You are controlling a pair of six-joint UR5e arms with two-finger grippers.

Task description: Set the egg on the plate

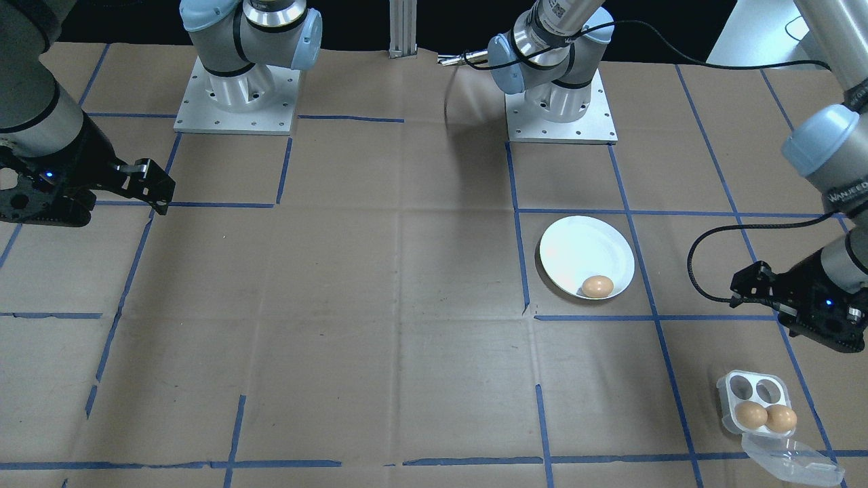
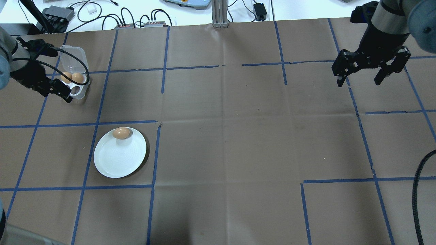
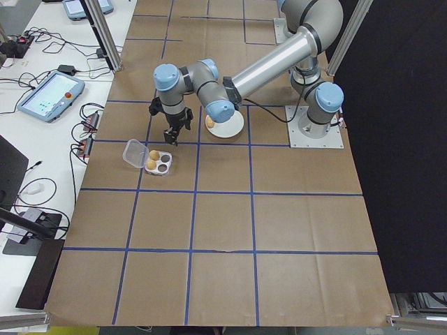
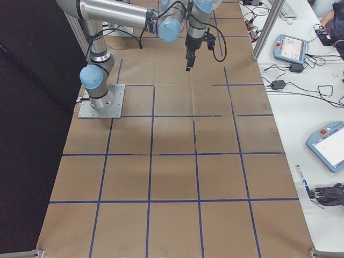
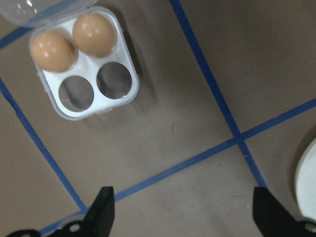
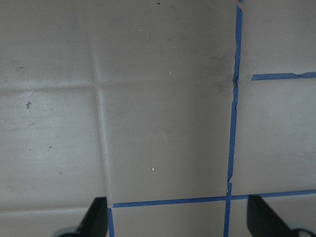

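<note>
one egg [image 2: 121,133] lies on the plate [image 2: 117,160], close to the rim on the side toward the egg tray [image 5: 86,64]; judged from this, the placement looks done for that egg; tray holds two more eggs [image 5: 71,42] in its far cups, the two near cups bare, lid hinged open; left gripper [image 5: 182,215] hangs above the tabletop [image 2: 238,136] between tray and plate, jaws spread wide, holding nothing; right gripper [image 2: 369,69] well apart on the other side, jaws apart, also empty; what is left, if anything: possibly the remaining eggs; cannot tell from the task line.
</note>
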